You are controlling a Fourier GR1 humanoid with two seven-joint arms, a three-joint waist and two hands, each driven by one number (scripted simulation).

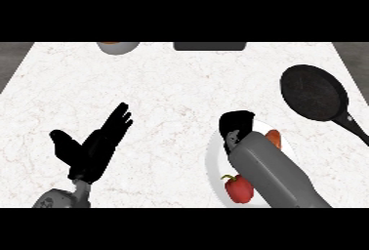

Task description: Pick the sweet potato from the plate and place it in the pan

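The orange sweet potato [275,138] lies on the round white plate [213,161], only a sliver showing beside the right forearm. The right hand [236,126] hangs over the plate, hiding most of it; whether its fingers are curled or straight cannot be told. A red bell pepper [239,188] sits at the plate's near side. The black round frying pan [314,93] rests on the pale marbled worktop [166,88], apart to the right. The left hand [93,146] shows at lower left, fingers straight and spread. No writing is readable.
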